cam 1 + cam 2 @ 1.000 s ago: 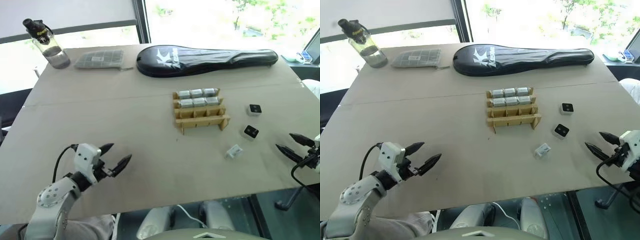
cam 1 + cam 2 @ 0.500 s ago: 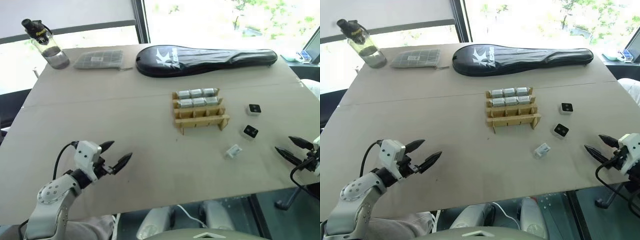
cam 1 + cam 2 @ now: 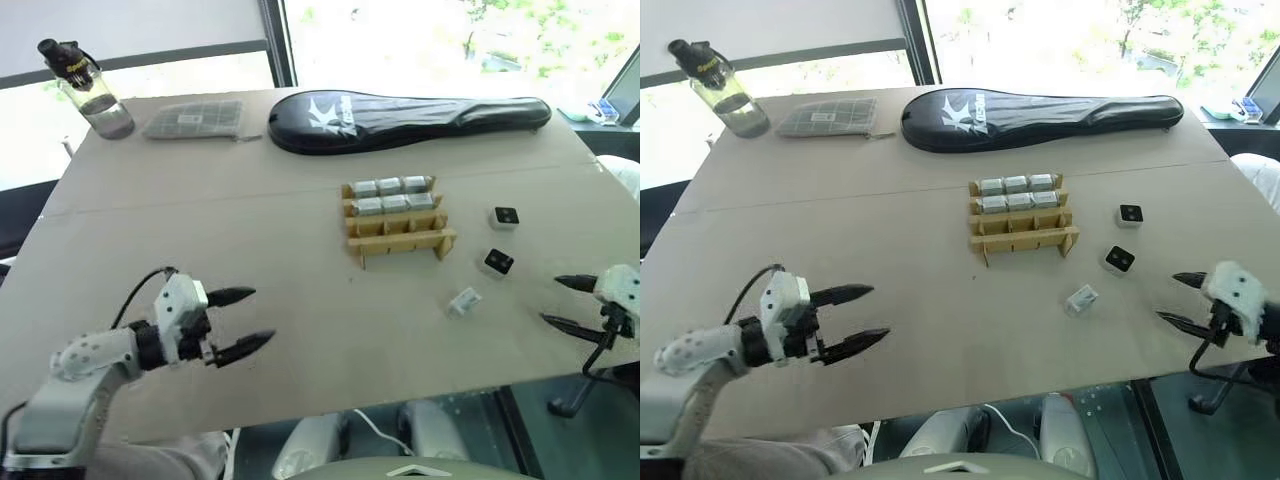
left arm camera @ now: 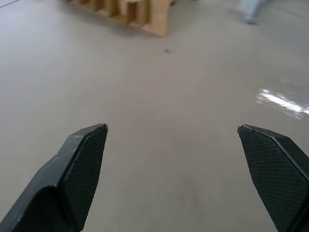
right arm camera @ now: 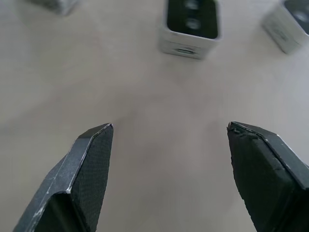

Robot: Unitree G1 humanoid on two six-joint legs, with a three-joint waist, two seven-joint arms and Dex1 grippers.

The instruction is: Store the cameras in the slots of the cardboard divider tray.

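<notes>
Tray (image 3: 400, 222) mid-table, three cameras loose to its right.
Six cameras (image 3: 395, 195) fill its two back rows; bottle (image 3: 85, 90) at the table's (image 3: 200, 240) far left corner, racket case (image 3: 410, 120) along the far edge.

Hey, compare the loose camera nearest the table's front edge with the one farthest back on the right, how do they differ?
The nearest loose camera lies tipped over, showing pale casing; the farthest loose camera lies flat, black face up. The nearest sits askew to the cardboard divider tray; the farthest sits nearly square to it. Both are small boxy blocks, lying on the table outside the tray, untouched.
</notes>
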